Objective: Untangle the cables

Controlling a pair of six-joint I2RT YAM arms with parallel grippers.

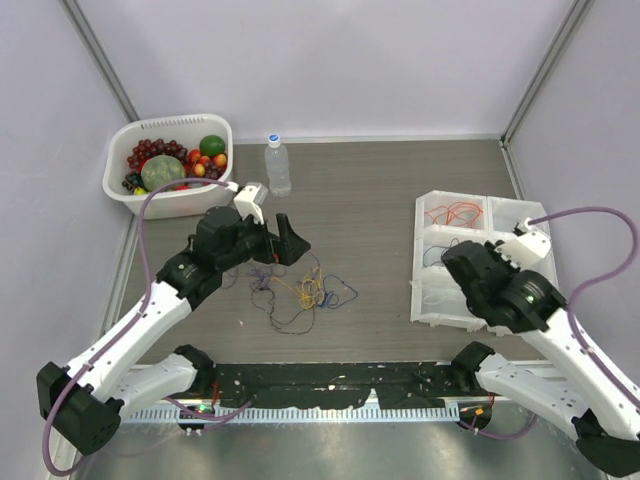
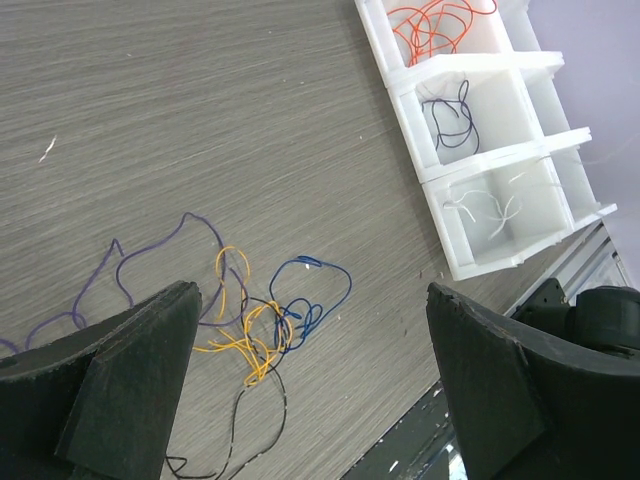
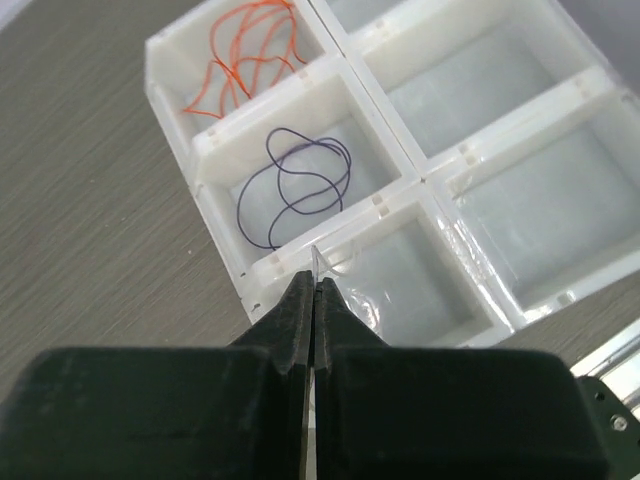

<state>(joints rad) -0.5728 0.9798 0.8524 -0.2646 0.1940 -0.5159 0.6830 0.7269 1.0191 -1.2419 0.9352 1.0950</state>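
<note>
One white wire point(image 3: 314, 258) seems pinched by the right fingers point(image 3: 290, 330); it should be released low inside the tray point(image 3: 420, 180). Left fingers point(image 2: 130, 370) are spread.

cables point(image 2: 250, 340) purple, orange, blue and black; table point(image 2: 200, 120) grey wood-grain; tray point(image 2: 480, 66) white, its cables orange-red, dark purple, white.

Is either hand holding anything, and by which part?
Right hand pinches what looks like a white cable near one end, a short tip showing; left hand open, empty.
</note>
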